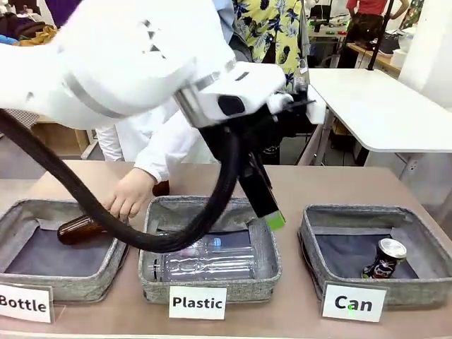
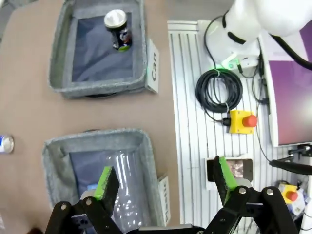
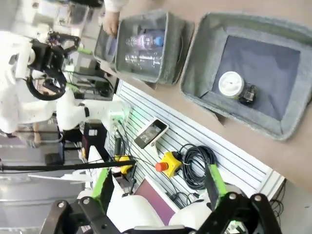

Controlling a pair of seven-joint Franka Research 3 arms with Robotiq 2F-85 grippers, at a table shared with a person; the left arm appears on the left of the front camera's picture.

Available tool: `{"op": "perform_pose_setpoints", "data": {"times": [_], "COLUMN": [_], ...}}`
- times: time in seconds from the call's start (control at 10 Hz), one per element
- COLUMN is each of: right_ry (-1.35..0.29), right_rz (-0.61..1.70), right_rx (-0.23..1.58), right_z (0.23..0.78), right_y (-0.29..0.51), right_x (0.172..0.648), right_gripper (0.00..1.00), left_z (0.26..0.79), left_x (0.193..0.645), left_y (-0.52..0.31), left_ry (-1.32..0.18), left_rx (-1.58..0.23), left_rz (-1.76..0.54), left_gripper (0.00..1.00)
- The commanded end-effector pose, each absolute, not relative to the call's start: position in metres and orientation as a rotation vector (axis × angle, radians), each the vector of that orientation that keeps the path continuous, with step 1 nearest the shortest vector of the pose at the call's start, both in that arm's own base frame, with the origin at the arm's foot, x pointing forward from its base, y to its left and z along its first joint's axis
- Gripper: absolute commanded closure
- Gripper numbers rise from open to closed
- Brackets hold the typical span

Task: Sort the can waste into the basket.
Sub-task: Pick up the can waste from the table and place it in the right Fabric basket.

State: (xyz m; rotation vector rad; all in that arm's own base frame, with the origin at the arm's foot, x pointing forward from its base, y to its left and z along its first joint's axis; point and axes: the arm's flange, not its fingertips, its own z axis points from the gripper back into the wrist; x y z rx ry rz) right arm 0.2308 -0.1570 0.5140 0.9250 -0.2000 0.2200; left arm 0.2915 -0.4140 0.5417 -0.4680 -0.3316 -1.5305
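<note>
Across the brown table (image 1: pixel 318 183) our left arm (image 1: pixel 127 56) reaches over the middle of the three grey baskets. The row runs from the Bottle basket (image 1: pixel 78 286) on our left, past the Plastic basket (image 1: pixel 240 282), to the Can basket (image 1: pixel 367 211) on our right. At the far side the person's hand (image 1: pixel 129 194) is setting a brown bottle (image 1: pixel 79 228) into the Bottle basket, and clear plastic bottles (image 1: pixel 208 263) lie in the middle one.

Our left gripper (image 2: pixel 163 180) hangs above the Plastic basket with its green pads spread wide and nothing between them. Our right gripper (image 3: pixel 157 183) is equally wide apart and empty. It sits high and back over our own edge of the table, looking down on the Can basket from well away.

One piece of can waste is already home. The black can (image 1: pixel 385 259) rests inside the Can basket, tilted, its silver top uppermost.

What we take to be the blue and white can (image 2: pixel 5 144) is cut off by the picture edge of the left wrist view. It lies on bare table past the far rims, level with the right-hand end of the Plastic basket. That puts it beyond our left gripper, toward the person and a little to our right, so we judge the left arm the nearer one. Too little of it shows for us to tell which way its long axis runs.
</note>
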Motion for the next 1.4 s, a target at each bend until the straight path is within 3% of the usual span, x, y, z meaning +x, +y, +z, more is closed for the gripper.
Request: {"op": "perform_pose_setpoints", "data": {"times": [0.0, 0.4, 0.7, 1.1, 1.3], "right_ry": [-0.236, -0.224, -0.219, -0.129, -0.022], "right_rz": [0.176, 0.183, 0.279, 0.467, 0.548], "right_rx": [0.967, 0.965, 0.966, 1.162, 1.310], "right_z": [0.514, 0.513, 0.523, 0.529, 0.519], "right_y": [-0.173, -0.164, -0.125, -0.020, 0.022], "right_x": [0.231, 0.236, 0.251, 0.307, 0.329], "right_gripper": [0.00, 0.00, 0.00, 0.00, 0.00], "left_z": [0.540, 0.543, 0.569, 0.577, 0.550], "left_x": [0.306, 0.315, 0.330, 0.381, 0.393], "left_y": [-0.416, -0.402, -0.346, -0.146, -0.045], "left_ry": [-0.309, -0.312, -0.298, -0.336, -0.357], "left_rx": [-0.455, -0.470, -0.556, -0.807, -0.993], "left_rz": [-1.522, -1.496, -1.441, -1.105, -0.844], "left_gripper": [0.00, 0.00, 0.00, 0.00, 0.00]}}
